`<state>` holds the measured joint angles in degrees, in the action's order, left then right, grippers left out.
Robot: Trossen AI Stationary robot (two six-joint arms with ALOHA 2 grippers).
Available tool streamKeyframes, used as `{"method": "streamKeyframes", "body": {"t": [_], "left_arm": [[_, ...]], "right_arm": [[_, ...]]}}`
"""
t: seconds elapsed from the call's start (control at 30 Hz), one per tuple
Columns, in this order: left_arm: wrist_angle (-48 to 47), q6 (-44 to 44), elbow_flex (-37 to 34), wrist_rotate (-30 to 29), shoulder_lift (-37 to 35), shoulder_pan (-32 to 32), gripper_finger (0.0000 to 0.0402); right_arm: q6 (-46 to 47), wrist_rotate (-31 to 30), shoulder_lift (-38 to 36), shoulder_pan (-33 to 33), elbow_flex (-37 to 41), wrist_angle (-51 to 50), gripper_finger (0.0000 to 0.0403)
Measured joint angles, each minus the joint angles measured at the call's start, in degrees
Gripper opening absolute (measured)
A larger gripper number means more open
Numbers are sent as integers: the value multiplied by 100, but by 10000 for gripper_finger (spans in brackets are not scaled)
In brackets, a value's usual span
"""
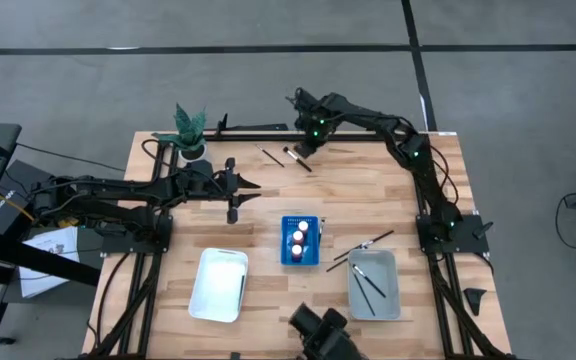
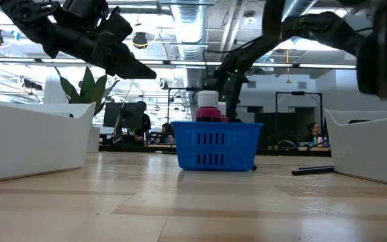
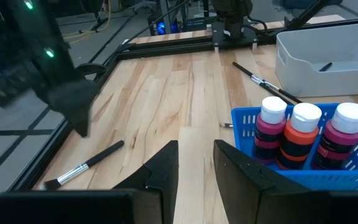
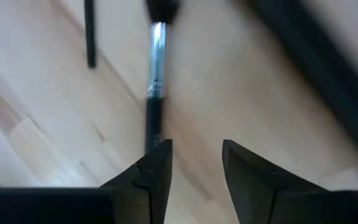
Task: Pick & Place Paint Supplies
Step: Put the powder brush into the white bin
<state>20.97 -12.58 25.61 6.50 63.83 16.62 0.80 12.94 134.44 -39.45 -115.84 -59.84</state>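
Three red paint bottles (image 3: 303, 134) with white caps stand in the blue rack (image 1: 301, 242). Two brushes lie near the table's far edge: a silver-collared one (image 4: 155, 68) and a thinner one (image 4: 91, 31). My right gripper (image 4: 194, 146) hangs open just above them, pointing steeply down; the silver-collared brush's handle runs up to one finger (image 4: 154, 162), not between the two. The left wrist view shows a gap between that gripper (image 3: 79, 118) and the brush (image 3: 82, 168). My left gripper (image 3: 196, 149) waits open above the table, left of the rack, with nothing between its fingers.
A white tray (image 1: 218, 285) sits near left and a grey tray (image 1: 373, 283) with brushes near right. Three more brushes (image 1: 363, 245) lie between the rack and the grey tray. A potted plant (image 1: 190, 130) stands at the far left. A black rail (image 1: 258, 130) lines the far edge.
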Motion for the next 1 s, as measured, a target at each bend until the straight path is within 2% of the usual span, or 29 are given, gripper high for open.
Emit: {"method": "streamKeyframes", "body": {"t": [0.47,0.9,1.0], "left_arm": [[-41,-2,0,1,0,-15,94],[-43,-2,0,1,0,-15,94],[-41,-2,0,1,0,-15,94]], "right_arm": [[-218,-540,78,469,-10,-608,136],[-1282,-559,84,434,-10,-1030,136],[-1227,-530,41,440,-2,-964,136]]}}
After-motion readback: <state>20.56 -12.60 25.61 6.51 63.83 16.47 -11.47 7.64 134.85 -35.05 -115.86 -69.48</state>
